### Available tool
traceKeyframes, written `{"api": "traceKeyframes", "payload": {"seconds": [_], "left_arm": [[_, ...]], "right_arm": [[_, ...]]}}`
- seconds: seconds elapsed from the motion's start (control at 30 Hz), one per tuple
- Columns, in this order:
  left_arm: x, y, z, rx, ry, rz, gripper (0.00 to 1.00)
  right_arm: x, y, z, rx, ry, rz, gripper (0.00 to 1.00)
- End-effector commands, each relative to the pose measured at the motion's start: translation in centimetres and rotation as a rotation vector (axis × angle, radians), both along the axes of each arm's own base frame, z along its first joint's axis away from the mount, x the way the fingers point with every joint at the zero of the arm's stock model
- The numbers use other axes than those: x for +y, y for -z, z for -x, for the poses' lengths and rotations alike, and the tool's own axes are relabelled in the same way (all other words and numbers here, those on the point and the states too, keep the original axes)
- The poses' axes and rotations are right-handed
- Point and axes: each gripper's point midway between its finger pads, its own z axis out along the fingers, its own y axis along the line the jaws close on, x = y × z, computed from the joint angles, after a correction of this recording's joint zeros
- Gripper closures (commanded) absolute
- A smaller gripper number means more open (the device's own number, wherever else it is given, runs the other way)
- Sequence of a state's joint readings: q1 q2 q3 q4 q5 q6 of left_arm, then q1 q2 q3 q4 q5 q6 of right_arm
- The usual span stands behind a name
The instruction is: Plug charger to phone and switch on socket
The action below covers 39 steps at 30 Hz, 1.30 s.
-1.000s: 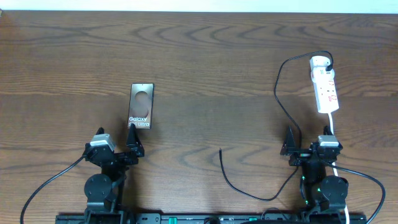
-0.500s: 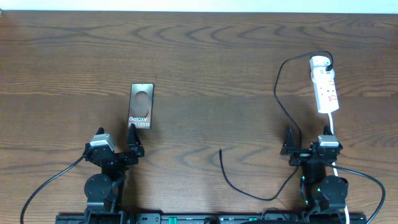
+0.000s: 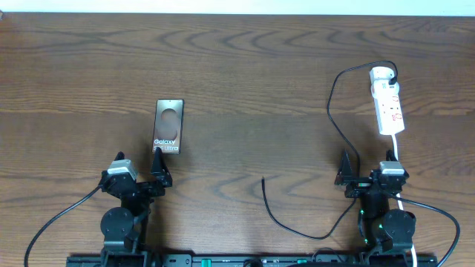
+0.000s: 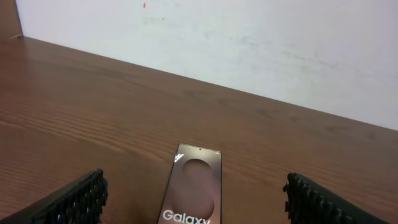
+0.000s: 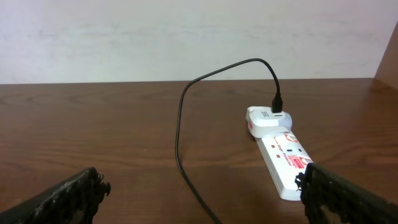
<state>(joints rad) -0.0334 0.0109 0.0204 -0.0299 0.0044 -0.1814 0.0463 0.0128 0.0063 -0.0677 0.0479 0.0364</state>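
Pretty much at square one, judging by the layout. Nearest: left gripper point(image 3: 159, 176) parked just on the near side of the phone point(image 3: 168, 126), fingers spread wide, nothing held. Right gripper point(image 3: 346, 172) well off to the right of the phone, also spread wide and empty.

Next out: loose plug tip point(image 3: 265, 180) of the charger point(image 3: 330, 111) lying on the table point(image 3: 252, 74), right of the phone and a bit nearer, well apart from it, so not plugged in yet. Phone itself flat, lettering up.

Farthest: socket point(image 3: 389, 104) way right of the phone and a little beyond it, with the charger's other end already stuck into a white adapter point(image 5: 268, 119) at its far end. Can't tell the switch position from here.

Left to do, by my guess: grab the tip, get it into the phone, flip the switch.
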Motion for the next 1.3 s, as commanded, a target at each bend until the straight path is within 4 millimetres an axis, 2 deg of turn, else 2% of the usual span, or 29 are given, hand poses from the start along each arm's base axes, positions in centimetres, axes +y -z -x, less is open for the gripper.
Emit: {"api": "traceKeyframes", "payload": {"seconds": [0.0, 0.9, 1.07, 1.27], "left_arm": [[0.4, 1.7, 0.1, 0.055, -0.018, -0.021, 0.10], [0.4, 1.7, 0.1, 0.054, -0.019, -0.018, 0.10], [0.4, 0.1, 0.2, 0.025, -0.019, -0.016, 0.10], [0.4, -3.5, 0.2, -0.004, -0.018, -0.015, 0.10]], "right_arm": [[0.3, 0.0, 0.0, -0.002, -0.013, 0.015, 0.01], [0.3, 0.0, 0.0, -0.002, -0.013, 0.015, 0.01], [0.3, 0.0, 0.0, -0.002, -0.013, 0.015, 0.01], [0.3, 0.0, 0.0, -0.002, -0.013, 0.015, 0.01]]}}
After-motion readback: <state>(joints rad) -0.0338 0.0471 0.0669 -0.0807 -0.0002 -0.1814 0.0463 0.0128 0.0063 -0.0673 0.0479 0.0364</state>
